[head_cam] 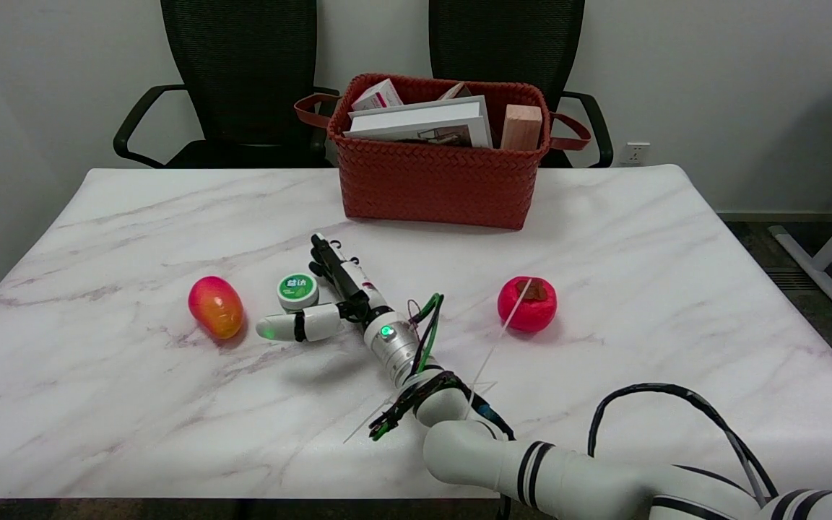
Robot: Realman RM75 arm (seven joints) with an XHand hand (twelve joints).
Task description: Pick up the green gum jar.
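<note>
Marble-patterned table (134, 404) carries a red-yellow mango (216, 307) at the left, then the green gum jar (297, 290) standing upright. Right hand (329, 296) flanks the jar, holding nothing: its fingers are spread, thumb just in front, other fingers just beside and behind. Further right sits a red tomato (527, 304), with a woven basket (445, 180) behind.

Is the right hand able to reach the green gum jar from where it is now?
Probably yes. The right hand is open right beside the green gum jar, its fingers on either side, and nothing lies between them; the mango sits apart to the left.
</note>
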